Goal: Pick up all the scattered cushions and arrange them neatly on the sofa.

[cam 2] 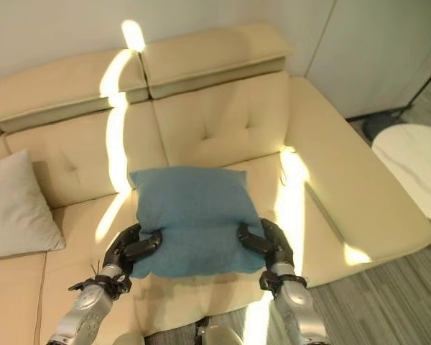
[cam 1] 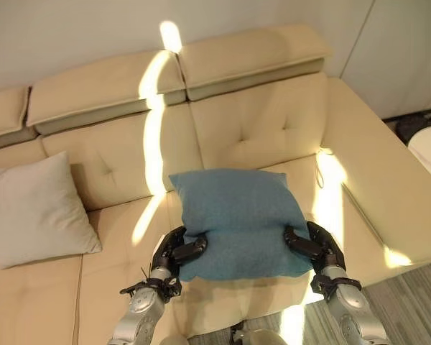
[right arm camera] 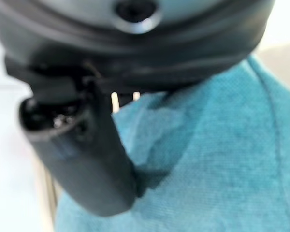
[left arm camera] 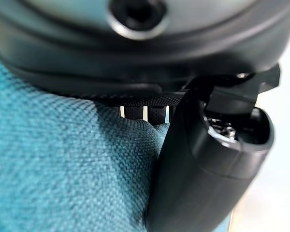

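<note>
Gripping: both hands pinch the blue cushion (cam 1: pixel 238 219) by its left and right sides, over the sofa's (cam 1: pixel 266 129) right seat.
Left hand (cam 1: pixel 178 251): thumb pressed onto the cushion's top face at its left side, fingers curled under the cloth.
Right hand (cam 1: pixel 317 248): thumb clamped on the right side, fingers tucked beneath.
Blue cushion: far edge close to the sofa's backrest, near edge toward the seat front, fabric bunched at each thumb (left arm camera: pixel 193 174).
White cushion (cam 1: pixel 34 208): leaning on the sofa's backrest, well left of the blue cushion.
</note>
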